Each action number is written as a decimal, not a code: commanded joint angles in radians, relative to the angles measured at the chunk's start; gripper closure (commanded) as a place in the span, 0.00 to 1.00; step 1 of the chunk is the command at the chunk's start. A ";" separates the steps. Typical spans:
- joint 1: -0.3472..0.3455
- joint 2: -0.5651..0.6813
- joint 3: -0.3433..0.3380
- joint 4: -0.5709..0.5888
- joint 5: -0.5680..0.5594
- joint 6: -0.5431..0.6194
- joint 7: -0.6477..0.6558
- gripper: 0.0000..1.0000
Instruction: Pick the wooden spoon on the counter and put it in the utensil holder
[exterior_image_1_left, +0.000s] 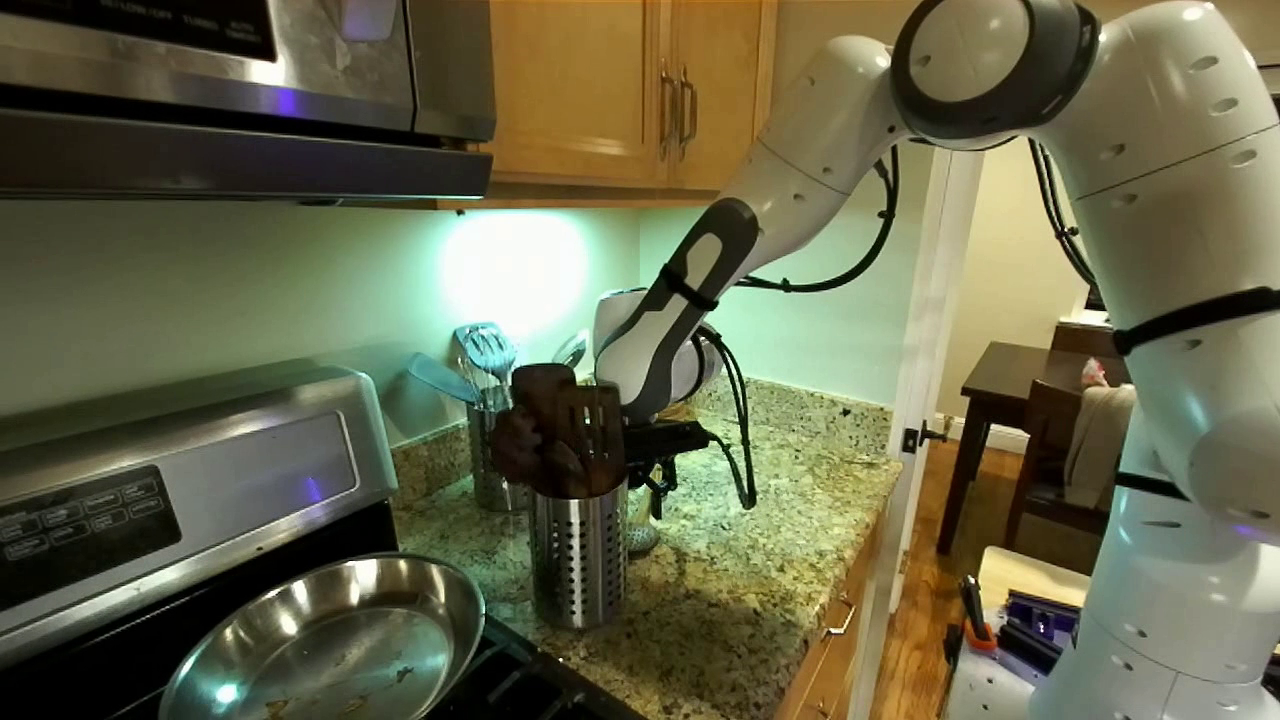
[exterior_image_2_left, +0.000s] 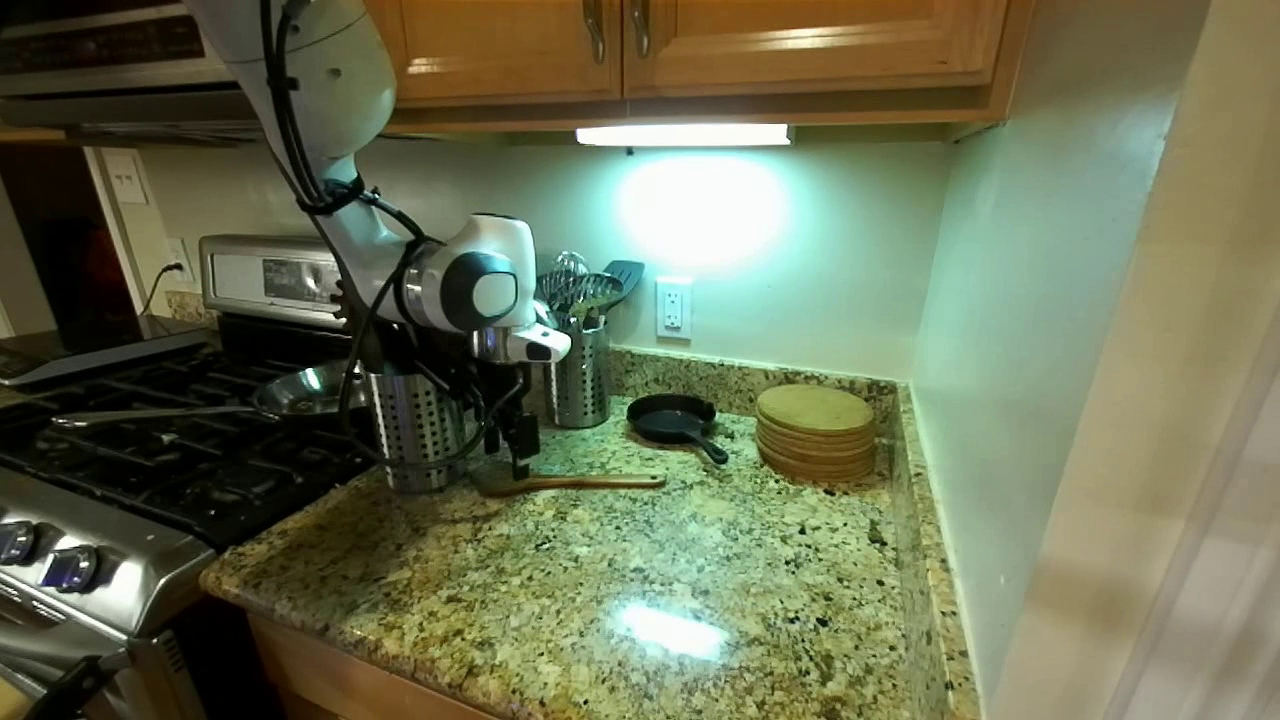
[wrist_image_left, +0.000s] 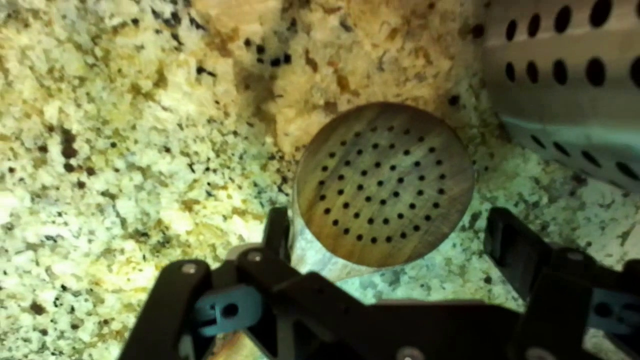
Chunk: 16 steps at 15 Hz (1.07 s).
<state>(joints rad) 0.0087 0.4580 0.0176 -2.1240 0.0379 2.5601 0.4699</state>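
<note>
- In an exterior view, the holder (exterior_image_1_left: 578, 565) stands on the surface (exterior_image_1_left: 720, 590).
- In an exterior view, the spoon (exterior_image_2_left: 580, 482) lies beside the holder.
- Wrist view: end effector (wrist_image_left: 387, 225) spread, the spoon's holed head showing between its jaws.

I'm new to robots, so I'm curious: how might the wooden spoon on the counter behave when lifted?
The wooden spoon is probably stiff and light, being slim wood with a perforated head. Gripped there, it may swivel, as the long handle sticks out. The broad head makes rolling unlikely.
</note>
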 joint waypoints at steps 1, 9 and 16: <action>0.018 -0.010 -0.028 -0.036 0.031 -0.042 -0.048 0.00; 0.017 -0.059 -0.037 -0.074 0.044 -0.042 -0.080 0.00; 0.049 -0.107 -0.033 -0.077 0.027 -0.023 -0.086 0.00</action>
<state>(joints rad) 0.0360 0.4168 -0.0032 -2.1439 0.0561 2.5167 0.4012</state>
